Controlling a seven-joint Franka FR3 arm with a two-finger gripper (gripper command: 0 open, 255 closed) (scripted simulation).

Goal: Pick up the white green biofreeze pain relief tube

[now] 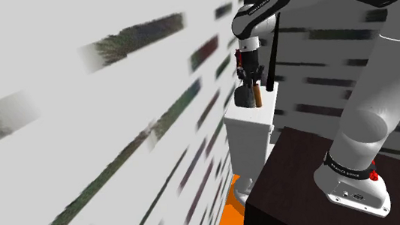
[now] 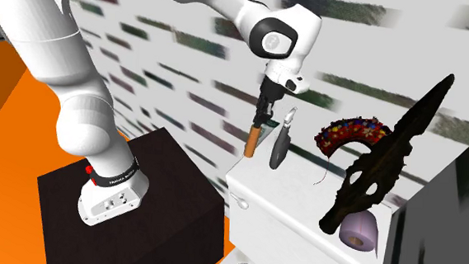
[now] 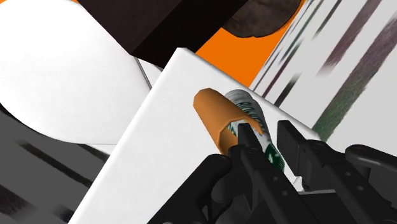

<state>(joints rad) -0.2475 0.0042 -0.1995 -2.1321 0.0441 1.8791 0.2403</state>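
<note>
Background: a pale wall (image 1: 81, 142) streaked with dark, blurred tile marks is seen behind a white toilet tank (image 2: 277, 224); an orange floor (image 2: 7, 115) is seen below it.
Landmark: the flat white tank lid (image 2: 298, 186) is taken as reference.
Stand: a dark brown box (image 2: 172, 198) is placed just beside the lid, and the white arm is mounted on it.
Gripper: the all-black two-finger gripper (image 2: 260, 120) is held over the end of the lid nearest the box, pointing down at it.
Jaws: they are open around the tube, one finger on each side of its body.
Tube: the white and green tube stands on that end of the lid, beside a separate orange cylinder.
Dark item: a slender black object with a loop (image 2: 280, 146) is seen on the lid just beside the tube.
Crescent: a multicoloured curved piece (image 2: 352, 132) is seen farther along the lid.
Long piece: a dark brown, pointed, mask-like object (image 2: 379, 168) is set at the lid's far end.
Roll: a lilac paper roll (image 2: 360, 230) is seen on that far end.
</note>
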